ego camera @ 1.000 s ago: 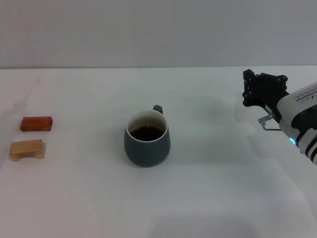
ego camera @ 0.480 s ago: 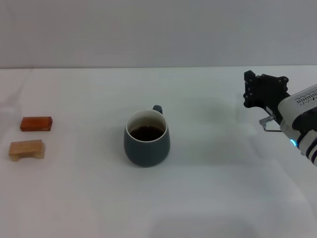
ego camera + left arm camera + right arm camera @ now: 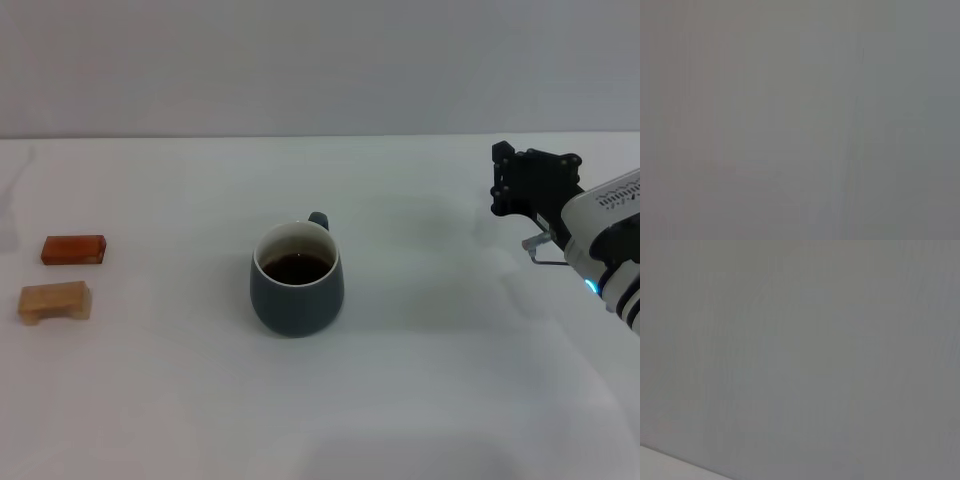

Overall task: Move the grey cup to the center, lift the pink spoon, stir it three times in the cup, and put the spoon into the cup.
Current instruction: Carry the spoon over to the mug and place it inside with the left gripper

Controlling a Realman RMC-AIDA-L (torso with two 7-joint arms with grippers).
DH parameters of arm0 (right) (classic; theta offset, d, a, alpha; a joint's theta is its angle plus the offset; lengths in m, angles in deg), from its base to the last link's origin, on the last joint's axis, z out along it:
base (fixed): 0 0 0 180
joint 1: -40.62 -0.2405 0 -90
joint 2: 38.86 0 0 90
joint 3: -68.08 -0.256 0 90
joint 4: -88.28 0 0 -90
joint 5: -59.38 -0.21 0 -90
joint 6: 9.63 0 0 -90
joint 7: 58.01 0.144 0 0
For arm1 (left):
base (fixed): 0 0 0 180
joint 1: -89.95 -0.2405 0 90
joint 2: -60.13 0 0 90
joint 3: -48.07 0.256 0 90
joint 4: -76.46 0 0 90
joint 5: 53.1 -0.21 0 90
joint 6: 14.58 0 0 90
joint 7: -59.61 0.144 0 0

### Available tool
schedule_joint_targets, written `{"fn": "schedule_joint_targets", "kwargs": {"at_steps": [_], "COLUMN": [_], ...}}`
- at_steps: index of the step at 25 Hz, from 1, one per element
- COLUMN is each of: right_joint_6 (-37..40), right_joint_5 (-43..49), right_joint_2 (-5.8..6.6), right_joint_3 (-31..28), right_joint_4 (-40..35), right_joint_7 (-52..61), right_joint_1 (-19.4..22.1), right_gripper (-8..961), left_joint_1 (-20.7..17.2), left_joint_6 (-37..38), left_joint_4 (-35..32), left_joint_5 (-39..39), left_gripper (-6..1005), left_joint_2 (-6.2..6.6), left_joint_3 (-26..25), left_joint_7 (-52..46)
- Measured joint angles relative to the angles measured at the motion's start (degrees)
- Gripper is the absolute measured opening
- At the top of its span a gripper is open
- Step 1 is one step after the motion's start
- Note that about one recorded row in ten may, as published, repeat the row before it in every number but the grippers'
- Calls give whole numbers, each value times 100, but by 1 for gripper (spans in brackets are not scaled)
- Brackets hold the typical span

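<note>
The grey cup (image 3: 296, 279) stands upright near the middle of the white table (image 3: 450, 380) in the head view, with dark brown liquid inside and its small handle turned to the far side. My right gripper (image 3: 520, 185) is raised at the right side of the table, well away from the cup. The pink spoon is not in view. My left arm and gripper are out of view. Both wrist views show only a plain grey surface.
An orange-brown block (image 3: 73, 249) and a tan block (image 3: 54, 301) lie near the table's left edge. A grey wall runs behind the table's far edge.
</note>
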Motion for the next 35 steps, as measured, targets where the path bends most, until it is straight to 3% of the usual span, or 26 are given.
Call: {"fn": "schedule_joint_targets", "kwargs": {"at_steps": [2, 3, 6, 14, 17, 18, 19, 21, 23, 26, 28, 29, 30, 33, 35], "right_joint_6": [0, 0, 0, -9, -9, -9, -9, -9, -9, -9, -9, -9, -8, -9, -8], "right_joint_5": [0, 0, 0, 0, 0, 0, 0, 0, 0, 0, 0, 0, 0, 0, 0], "right_joint_2": [0, 0, 0, -6, -8, -9, -9, -9, -9, -9, -9, -9, -9, -9, -9], "right_joint_3": [-14, -46, -54, -57, -57, -57, -57, -57, -57, -57, -57, -57, -57, -56, -56], "right_joint_4": [3, 6, 11, 31, 33, 34, 34, 35, 42, 42, 43, 43, 43, 48, 53], "right_joint_7": [0, 1, 2, 7, 8, 8, 8, 8, 7, 8, 6, 6, 6, 5, 1], "right_joint_1": [-6, -20, -28, -33, -33, -32, -32, -29, -21, -18, -17, -17, -16, -15, -15], "right_gripper": [5, 5, 5, 5, 5, 5, 5, 5, 4, 4, 4, 4, 4, 4, 4], "left_joint_1": [215, 447, 625, 631, 605, 584, 584, 580, 578, 582, 628, 628, 637, 564, 564], "left_joint_6": [4, 79, 451, 1491, 1597, 1639, 1639, 1750, 1981, 2338, 2890, 2890, 3077, 3518, 3518], "left_joint_4": [363, 872, 1383, 1701, 1709, 1691, 1691, 1686, 1715, 1899, 2288, 2288, 2381, 2220, 2220], "left_joint_5": [-254, -427, -512, -501, -478, -466, -466, -466, -484, -479, -498, -498, -530, -884, -884], "left_gripper": [150, 150, 151, 151, 151, 151, 151, 151, 152, 152, 152, 152, 152, 152, 152], "left_joint_2": [151, 359, 512, 529, 421, 253, 253, 96, 17, 100, 334, 334, 421, 542, 542], "left_joint_3": [-40, -35, -236, -1049, -1267, -1587, -1587, -1940, -2165, -2215, -2186, -2186, -2137, -1990, -1990], "left_joint_7": [-18, -56, -92, -237, -201, -51, -51, 136, 287, 295, 204, 204, 126, -449, -449]}}
